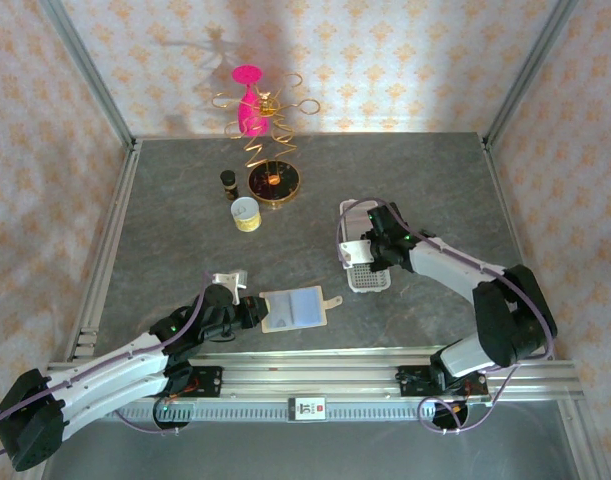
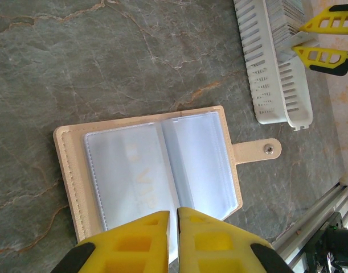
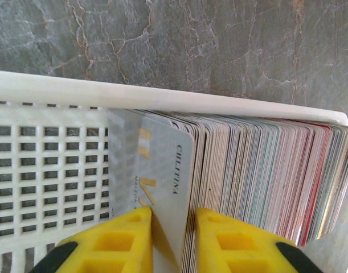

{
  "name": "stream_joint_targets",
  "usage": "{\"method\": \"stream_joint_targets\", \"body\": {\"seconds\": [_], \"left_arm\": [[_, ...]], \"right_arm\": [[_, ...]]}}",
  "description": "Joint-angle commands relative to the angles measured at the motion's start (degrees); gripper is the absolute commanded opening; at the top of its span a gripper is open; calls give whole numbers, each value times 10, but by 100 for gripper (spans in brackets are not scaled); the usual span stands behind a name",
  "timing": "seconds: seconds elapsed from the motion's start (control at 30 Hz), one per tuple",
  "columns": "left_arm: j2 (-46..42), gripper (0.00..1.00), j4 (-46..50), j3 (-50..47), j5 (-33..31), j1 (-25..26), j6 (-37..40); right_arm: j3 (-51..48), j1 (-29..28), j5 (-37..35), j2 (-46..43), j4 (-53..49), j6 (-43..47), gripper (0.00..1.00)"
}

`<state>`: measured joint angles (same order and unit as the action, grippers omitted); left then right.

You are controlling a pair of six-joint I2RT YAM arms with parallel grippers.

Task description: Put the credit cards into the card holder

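About to pinch one card (image 3: 162, 187) in the white tray (image 3: 54, 94) (packed with cards), the right pincer (image 3: 172, 239) is closing; left pincer (image 2: 172, 239) nearly shut over the wallet (image 2: 156, 176).

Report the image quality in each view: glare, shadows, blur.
Top external: a bright glare band where table meets wall, and the gold wire tree casts a spidery shadow on the wallpaper. Left wrist: sharp; the wallet's clear sleeves shine pale under the light. Right wrist: the front card is washed out, and the yellow fingers look soft.

Pink goblet (image 1: 248, 97), gold wire tree (image 1: 268, 120), two jars (image 1: 239, 200).
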<state>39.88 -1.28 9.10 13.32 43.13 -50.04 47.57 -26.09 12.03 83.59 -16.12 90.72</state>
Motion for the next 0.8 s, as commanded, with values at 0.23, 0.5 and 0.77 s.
{"method": "stream_joint_targets", "body": {"seconds": [0.23, 0.5, 0.77], "left_arm": [[3, 13, -20, -9, 5, 2, -2], [-12, 13, 3, 5, -17, 2, 8], [-50, 26, 133, 69, -121, 2, 20]], "right_arm": [[13, 4, -8, -37, 12, -10, 13], [-2, -10, -9, -89, -28, -21, 5], [-11, -67, 33, -212, -84, -138, 0]]}}
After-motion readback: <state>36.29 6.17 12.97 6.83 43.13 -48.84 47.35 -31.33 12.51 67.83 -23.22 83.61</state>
